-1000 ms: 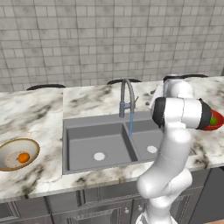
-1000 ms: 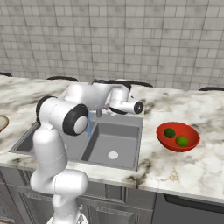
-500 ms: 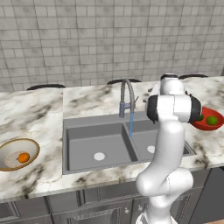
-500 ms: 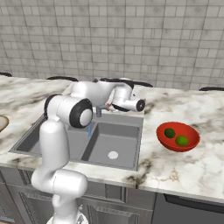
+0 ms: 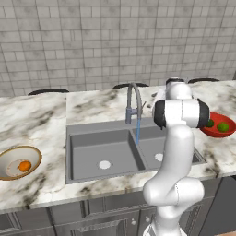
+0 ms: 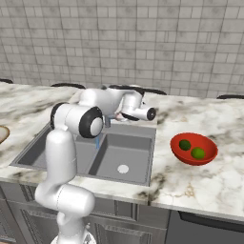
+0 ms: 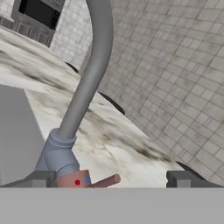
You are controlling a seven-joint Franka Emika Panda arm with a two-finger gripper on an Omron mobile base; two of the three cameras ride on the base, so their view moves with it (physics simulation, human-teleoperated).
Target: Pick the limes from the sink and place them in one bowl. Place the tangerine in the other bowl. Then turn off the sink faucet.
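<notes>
The sink faucet point(image 5: 132, 102) stands behind the grey double sink point(image 5: 92, 154), and a thin blue stream point(image 5: 138, 131) runs from its spout. In the hand view my gripper point(image 7: 111, 180) is open, close to the faucet's bluish collar point(image 7: 57, 154). The thin side lever point(image 7: 105, 180) lies between the two fingertips point(image 7: 40, 179). Both limes point(image 6: 185, 145) point(image 6: 198, 153) rest in the red bowl point(image 6: 209, 155) on the right counter. The tangerine point(image 5: 25, 166) sits in the tan bowl point(image 5: 9, 156) on the left counter.
Marble counter point(image 5: 32, 120) runs on both sides of the sink, with a tiled wall point(image 5: 92, 41) behind it. My white arm point(image 5: 177, 138) rises in front of the right basin. Each basin has a round white drain point(image 5: 105, 164).
The arm has swung left, away from the red bowl, which now shows more in the left base view. The hand has drawn in toward the faucet's base. The jaws stay open.
</notes>
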